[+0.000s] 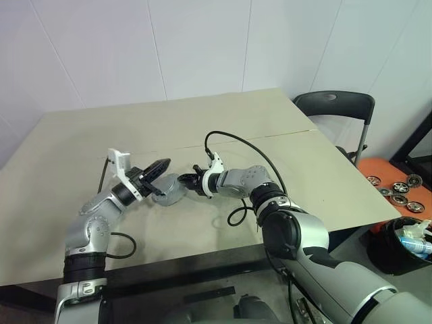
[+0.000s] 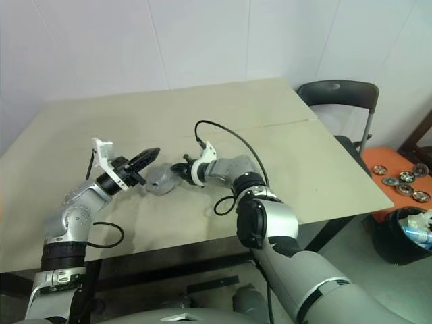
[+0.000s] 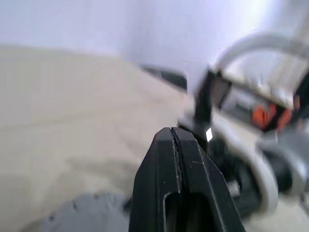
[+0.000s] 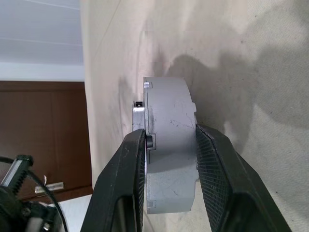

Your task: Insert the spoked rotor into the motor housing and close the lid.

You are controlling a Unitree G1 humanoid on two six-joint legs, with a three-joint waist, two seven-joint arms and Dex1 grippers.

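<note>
On the beige desk [image 2: 270, 148] the left claw [image 2: 150, 156] hangs well above the surface, its black fingers pressed together and pointing toward the motor housing [image 2: 160, 179]. The housing, a grey round piece, sits tilted on its edge between the two arms. The right claw [image 2: 181, 169] meets it from the other side and holds it between its fingers. A dark chair [image 2: 341, 101] stands beyond the desk's far right corner.

One motor housing [image 1: 173, 189], two end effectors — left [image 1: 160, 167], right [image 1: 192, 181] — one table [image 1: 81, 155], one chair [image 1: 335, 108].
</note>
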